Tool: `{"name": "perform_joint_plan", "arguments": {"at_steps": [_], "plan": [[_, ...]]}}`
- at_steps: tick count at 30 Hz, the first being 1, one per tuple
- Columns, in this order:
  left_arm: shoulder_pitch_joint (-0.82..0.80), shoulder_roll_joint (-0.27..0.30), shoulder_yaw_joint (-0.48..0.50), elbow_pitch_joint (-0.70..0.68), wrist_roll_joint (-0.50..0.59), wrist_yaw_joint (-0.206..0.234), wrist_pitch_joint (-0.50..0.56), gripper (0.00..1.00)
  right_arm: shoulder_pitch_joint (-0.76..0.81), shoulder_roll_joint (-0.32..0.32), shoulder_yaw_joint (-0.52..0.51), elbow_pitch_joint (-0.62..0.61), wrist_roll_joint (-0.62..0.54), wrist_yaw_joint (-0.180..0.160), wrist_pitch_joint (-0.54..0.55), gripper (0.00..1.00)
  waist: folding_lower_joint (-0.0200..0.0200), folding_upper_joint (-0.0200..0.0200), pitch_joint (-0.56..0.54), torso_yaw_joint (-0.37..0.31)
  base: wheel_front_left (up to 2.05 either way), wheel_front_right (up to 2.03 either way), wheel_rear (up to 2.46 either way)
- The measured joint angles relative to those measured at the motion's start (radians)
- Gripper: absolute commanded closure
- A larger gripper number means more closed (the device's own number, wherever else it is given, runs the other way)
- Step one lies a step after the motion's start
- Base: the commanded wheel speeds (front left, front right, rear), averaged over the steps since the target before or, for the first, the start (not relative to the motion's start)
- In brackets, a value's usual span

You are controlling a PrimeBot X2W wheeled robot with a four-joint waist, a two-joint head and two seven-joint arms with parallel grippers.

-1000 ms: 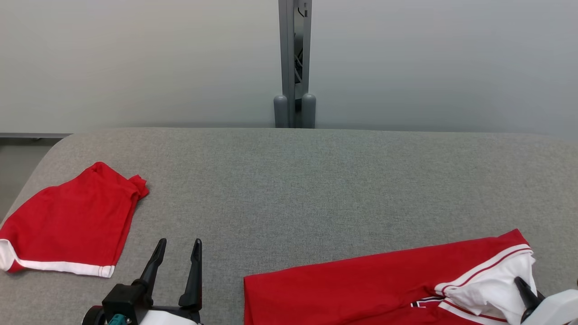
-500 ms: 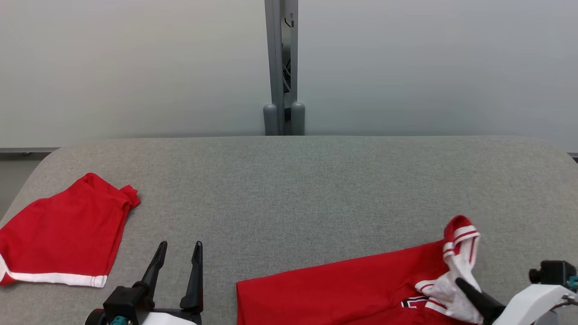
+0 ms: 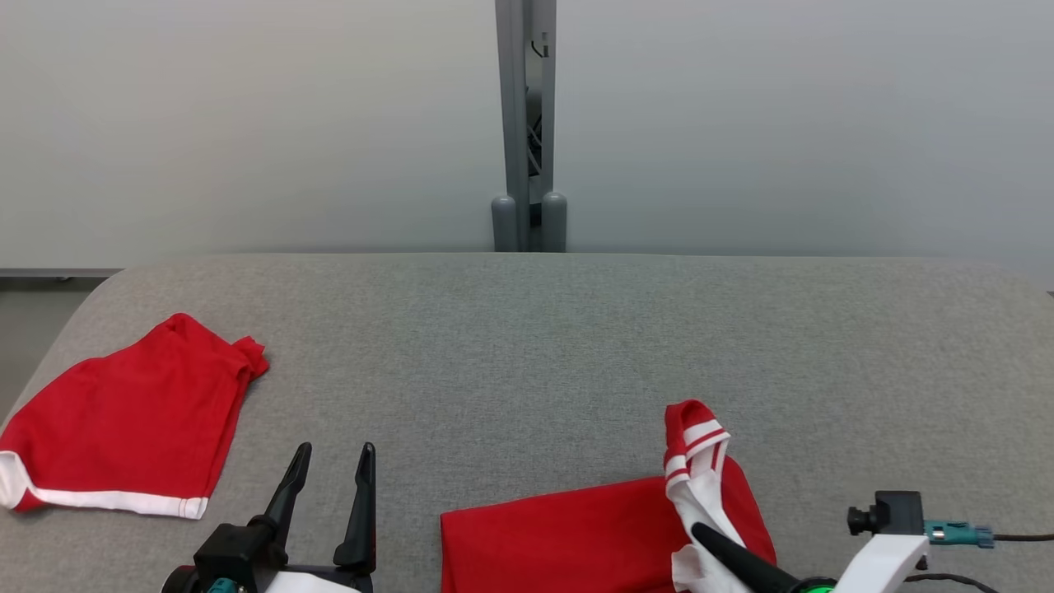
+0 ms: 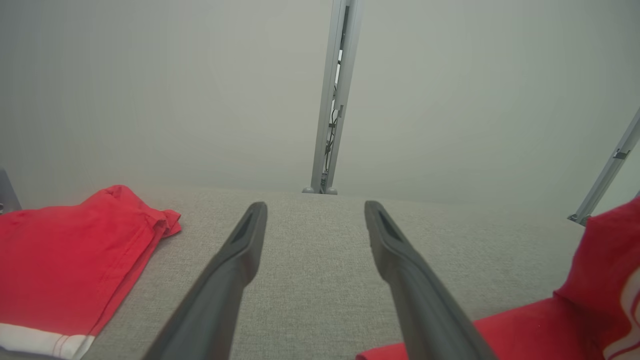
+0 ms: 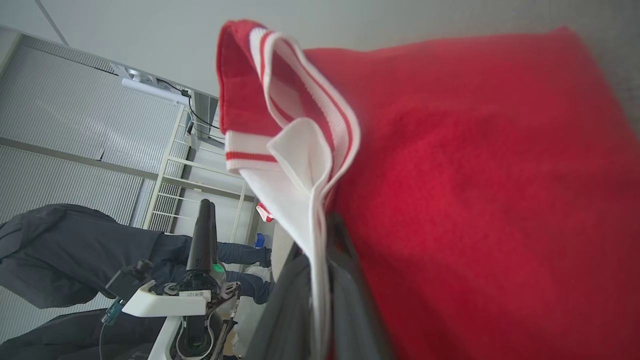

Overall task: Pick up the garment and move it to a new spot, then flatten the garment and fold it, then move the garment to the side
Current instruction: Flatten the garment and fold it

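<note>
Right tool [image 5: 322, 237] pinches red garment [image 5: 475, 175], apparently by striped trim.

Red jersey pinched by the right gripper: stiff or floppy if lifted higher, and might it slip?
Probably floppy: the red jersey folds over at its striped trim where the right gripper pinches it. Likely light, since that thin pinch raises one end. It may drag rather than glide on the grey fabric tabletop.

Left gripper [image 3: 336, 453] near left, fingers spread wide, pointing far, empty, right gripper [image 3: 706, 535] near right, fingers slanting leftward, pinched together on the garment [image 3: 568, 539]
</note>
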Motion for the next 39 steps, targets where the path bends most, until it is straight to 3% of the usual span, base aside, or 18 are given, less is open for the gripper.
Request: {"name": "perform_joint_plan", "arguments": {"at_steps": [14,21,32,33,34,35,39], "plan": [[0.000,0.000,-0.011,0.012,0.005,-0.007,0.000,0.00,-0.105,0.173,0.045,0.152,-0.055,0.000,-0.003,1.00,0.0000,0.0000,0.013,0.114,0.00,0.00,0.00],[0.000,0.000,-0.015,0.017,0.010,-0.008,0.000,0.00,-0.126,0.191,0.087,0.248,-0.149,0.000,-0.030,1.00,0.0001,0.0000,0.019,0.180,0.00,0.00,0.00],[-0.002,0.000,-0.030,0.017,0.002,-0.007,0.000,0.00,-0.162,0.212,0.090,0.322,-0.168,0.000,-0.044,1.00,0.0001,0.0000,0.047,0.234,0.00,0.00,0.00],[-0.003,0.000,-0.033,0.018,0.000,-0.006,0.000,0.00,-0.165,0.212,0.094,0.330,-0.172,0.000,-0.039,0.84,0.0000,0.0000,0.049,0.239,0.00,0.00,0.00],[-0.004,0.000,-0.035,0.019,0.000,-0.006,0.000,0.00,-0.166,0.212,0.101,0.337,-0.177,0.000,-0.033,0.46,0.0000,0.0000,0.051,0.244,0.00,0.00,0.00],[-0.004,0.000,-0.036,0.019,0.000,-0.006,0.000,0.00,-0.166,0.213,0.103,0.342,-0.183,0.000,-0.033,0.00,0.0000,0.0000,0.052,0.249,0.00,0.00,0.00],[-0.004,0.000,-0.037,0.020,-0.004,-0.003,0.000,0.00,-0.167,0.220,0.099,0.355,-0.180,0.000,-0.030,0.00,0.0000,0.0000,0.055,0.263,0.00,0.00,0.00]]}}
